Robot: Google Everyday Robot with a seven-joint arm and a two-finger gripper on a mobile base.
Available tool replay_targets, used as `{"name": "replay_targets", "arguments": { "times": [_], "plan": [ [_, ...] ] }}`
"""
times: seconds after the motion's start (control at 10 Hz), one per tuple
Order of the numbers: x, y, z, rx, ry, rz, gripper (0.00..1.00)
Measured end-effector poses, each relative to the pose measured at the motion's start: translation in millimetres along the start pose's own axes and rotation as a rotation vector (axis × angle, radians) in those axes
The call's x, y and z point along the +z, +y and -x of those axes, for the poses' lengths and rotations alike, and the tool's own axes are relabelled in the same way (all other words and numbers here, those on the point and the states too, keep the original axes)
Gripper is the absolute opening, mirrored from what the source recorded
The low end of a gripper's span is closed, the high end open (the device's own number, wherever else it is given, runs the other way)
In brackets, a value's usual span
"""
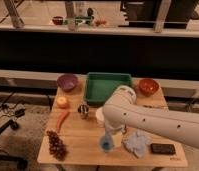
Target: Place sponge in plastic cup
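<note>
At the table's near edge, the gripper hangs just above the blue plastic cup; the white arm reaches in from four o'clock. Whether its fingers are spread or closed I cannot tell, and the sponge cannot be made out. From the cup, a crumpled cloth lies at three o'clock, with a dark flat object beyond it. Grapes sit at nine, a carrot at ten, and a green tray at twelve.
</note>
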Motion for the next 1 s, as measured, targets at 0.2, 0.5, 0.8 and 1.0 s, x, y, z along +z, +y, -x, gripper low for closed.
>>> {"name": "replay_targets", "arguments": {
  "times": [0.2,0.5,0.8,1.0],
  "plan": [
    [17.8,7.2,11.8,-0.012,-0.011,0.040,0.00],
    [33.9,5.8,27.8,-0.041,-0.018,0.070,0.00],
    [40.5,5.2,30.2,-0.048,-0.020,0.082,0.00],
    [43.9,6.7,27.0,-0.039,-0.024,0.090,0.00]
  ]
}}
